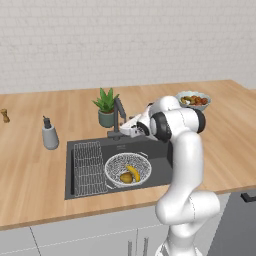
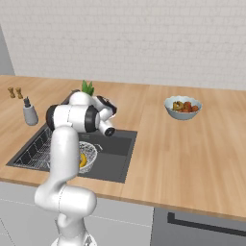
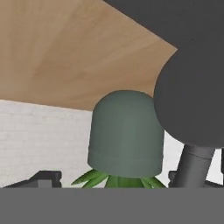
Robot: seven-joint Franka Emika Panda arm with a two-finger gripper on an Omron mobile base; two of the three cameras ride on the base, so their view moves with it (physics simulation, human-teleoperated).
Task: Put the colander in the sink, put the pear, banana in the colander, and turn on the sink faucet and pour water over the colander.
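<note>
- Colander (image 1: 128, 169) of silver-white mesh sits in the dark grey sink (image 1: 157, 155), in the middle of the basin; we see its rim again in the right base view, partly behind our arm.
- Banana (image 1: 133, 173) and pear (image 1: 126, 177) both lie inside the colander, touching or nearly touching, the pear nearer the front rim.
- Ribbed wire rack (image 1: 89, 167) lies in the left part of the sink, just beside the colander.
- Our gripper (image 1: 125, 131) hangs right by the base of the sink faucet (image 1: 119, 116), at the back edge of the sink; its fingers stand apart and we see nothing between them.
- From the hand view, rolled nearly upside down, a dark faucet part (image 3: 192, 100) looms very close, with the potted plant (image 3: 125, 135) just beyond it.
- That plant stands on the wooden counter (image 1: 45, 177) just behind the faucet.
- Grey soap dispenser (image 1: 49, 134) stands left of the sink, well apart from the faucet.
- Glazed fruit bowl (image 1: 193, 100) rests on the counter far to the right.
</note>
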